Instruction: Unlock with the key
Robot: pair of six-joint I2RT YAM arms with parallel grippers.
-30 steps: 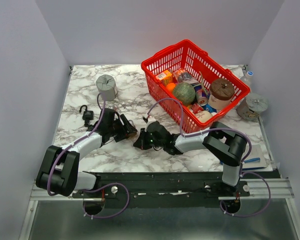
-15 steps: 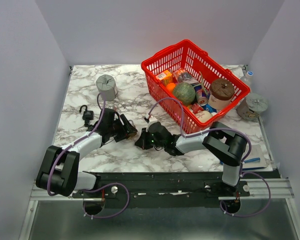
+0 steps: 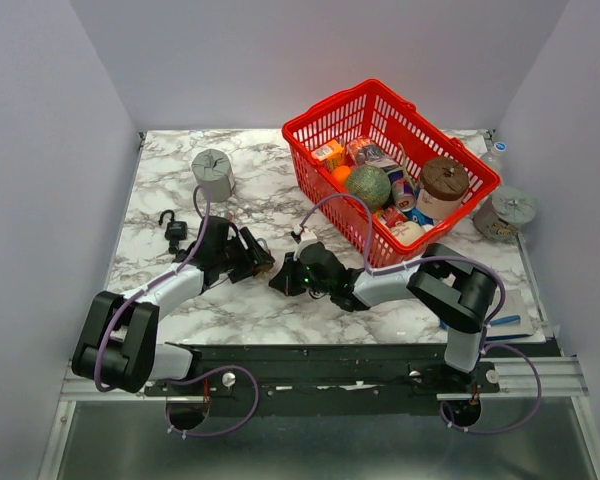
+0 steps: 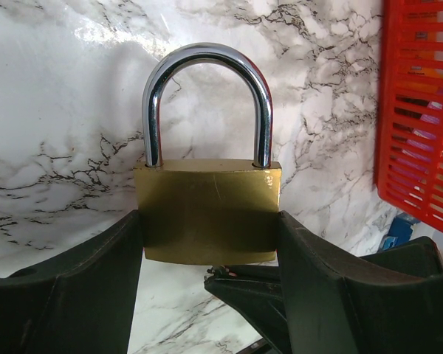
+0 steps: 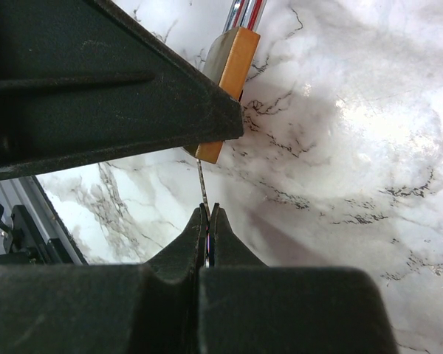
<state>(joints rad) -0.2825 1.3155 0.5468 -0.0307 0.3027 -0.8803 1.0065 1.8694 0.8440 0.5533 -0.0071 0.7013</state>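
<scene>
My left gripper (image 4: 207, 243) is shut on the brass padlock (image 4: 207, 214), gripping its body on both sides, with the silver shackle (image 4: 207, 81) closed and pointing away. My right gripper (image 5: 209, 212) is shut on the key (image 5: 201, 184); only its thin silver blade shows, edge-on, its tip at the padlock's (image 5: 227, 81) bottom face. The key's black head is hidden between the fingers. In the top view both grippers meet mid-table, left (image 3: 263, 265) and right (image 3: 280, 281), just above the marble.
A red basket (image 3: 325, 115) full of groceries stands at the back right, close behind the right arm. A black padlock (image 3: 174, 229) lies left of the left arm. A grey cylinder (image 3: 213, 174) stands at the back left. A grey-lidded canister (image 3: 507, 212) sits far right.
The right gripper with the key has shifted slightly up and toward the padlock. The left arm has hardly moved.
</scene>
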